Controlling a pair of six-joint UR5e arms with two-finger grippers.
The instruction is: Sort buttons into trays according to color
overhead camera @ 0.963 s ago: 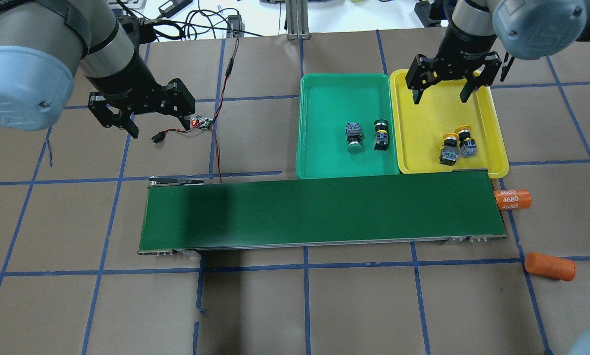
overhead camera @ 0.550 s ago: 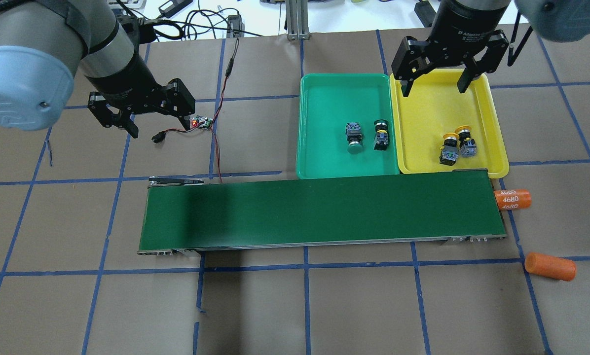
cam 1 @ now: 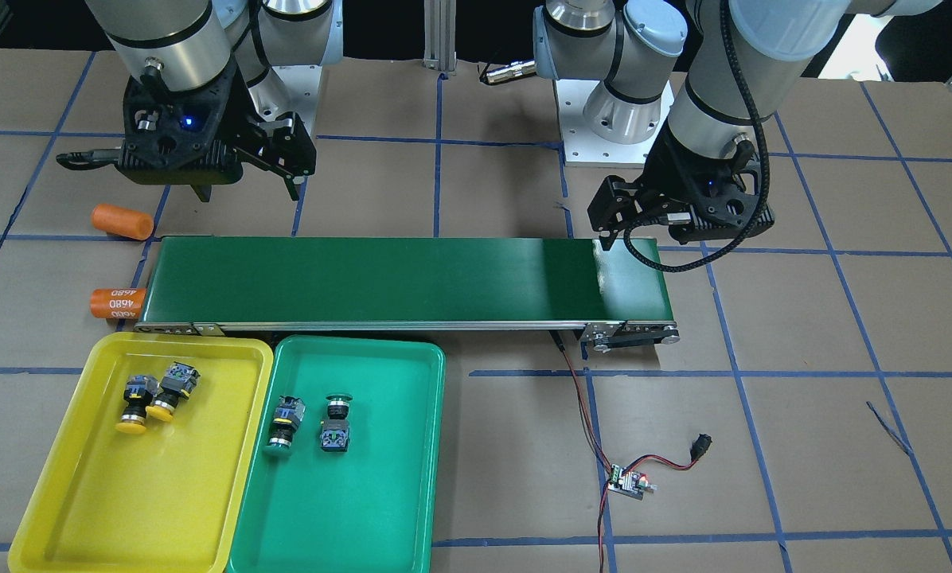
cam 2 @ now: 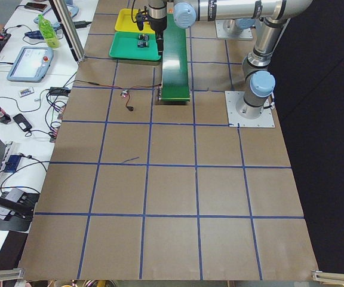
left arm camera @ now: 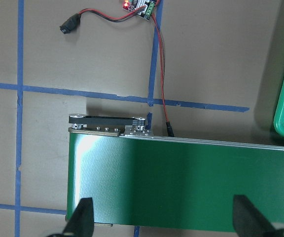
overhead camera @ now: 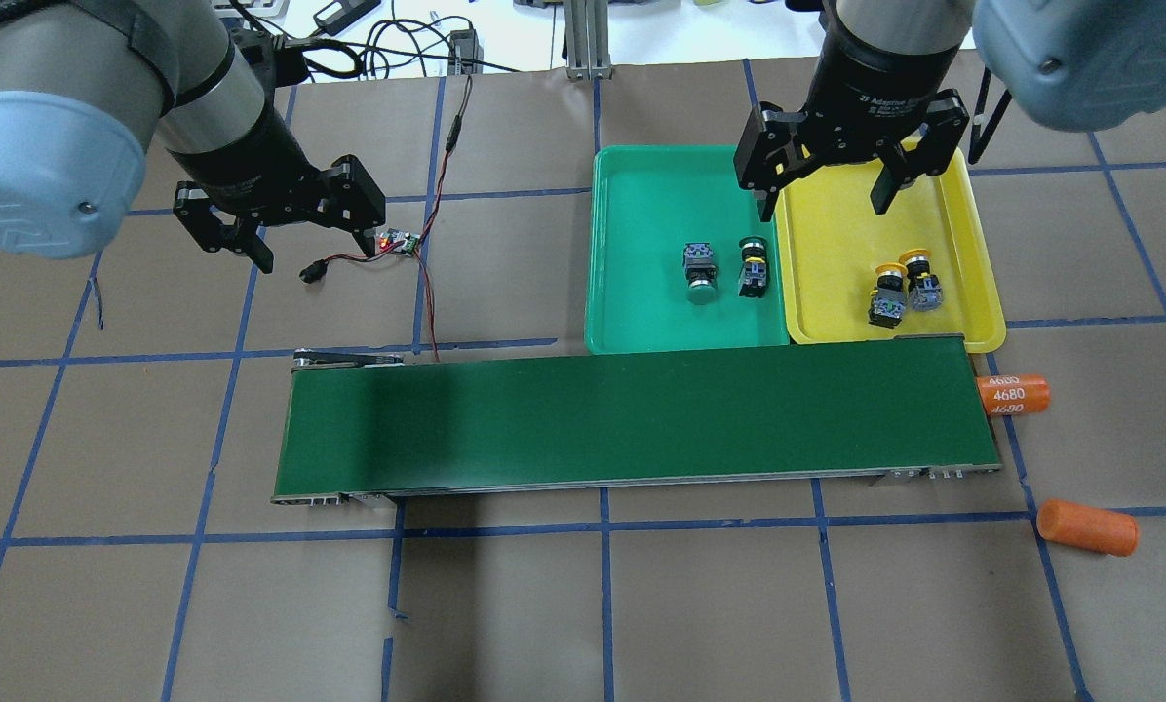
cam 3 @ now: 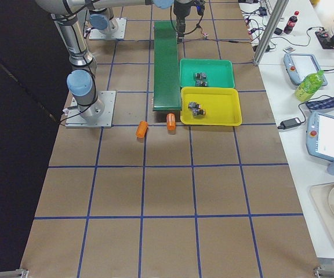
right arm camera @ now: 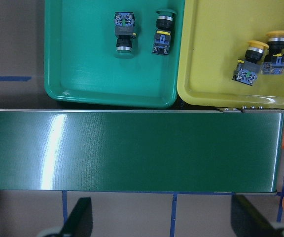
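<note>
Two green-capped buttons point(overhead camera: 701, 273) point(overhead camera: 754, 268) lie on their sides in the green tray point(overhead camera: 651, 185). Two yellow-capped buttons point(overhead camera: 887, 292) point(overhead camera: 921, 278) lie close together in the yellow tray point(overhead camera: 836, 273). My right gripper point(overhead camera: 822, 200) hangs open and empty high above the belt, in front of the trays. In its wrist view all the buttons show: the green ones point(right arm camera: 124, 37) and the yellow ones point(right arm camera: 250, 61). My left gripper point(overhead camera: 315, 255) is open and empty, high above the table at the belt's left end.
A long dark-green conveyor belt point(overhead camera: 632, 419) runs along the near side of both trays. Two orange cylinders point(overhead camera: 1014, 394) point(overhead camera: 1087, 526) lie off its right end. A small circuit board point(overhead camera: 398, 242) with red wires sits below the left gripper.
The right gripper, still open, has shifted left and is now over the belt, in front of the trays. The left arm and the buttons have not moved.
</note>
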